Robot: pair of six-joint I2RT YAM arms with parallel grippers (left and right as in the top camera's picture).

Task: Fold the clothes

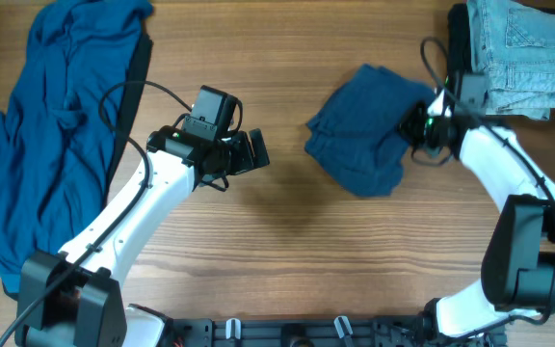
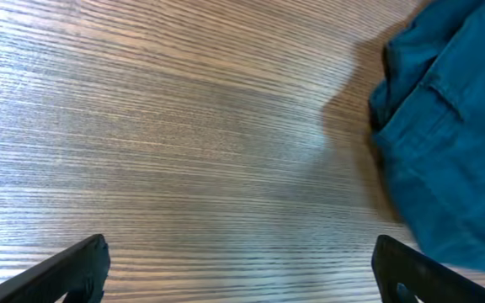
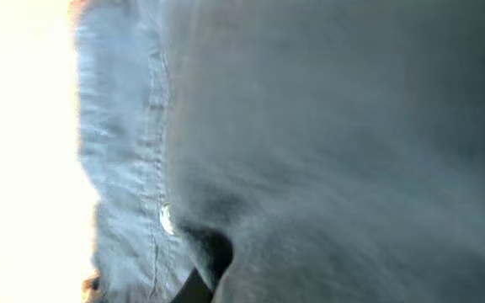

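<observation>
**Status: Right Arm at Navy Garment, Left Arm Idle**

The dark navy garment [image 1: 362,135] lies crumpled on the table [image 1: 287,251], right of centre. The right gripper [image 1: 414,127] is closed on its right edge; the right wrist view shows only blurred fabric close to the lens. The left gripper [image 1: 258,151] hovers over bare wood just left of the navy garment, fingers [image 2: 74,268] spread wide and holding nothing. The mid-blue garment [image 1: 56,116] is spread along the left edge. The pale jeans [image 1: 528,48] sit in the far right corner
</observation>
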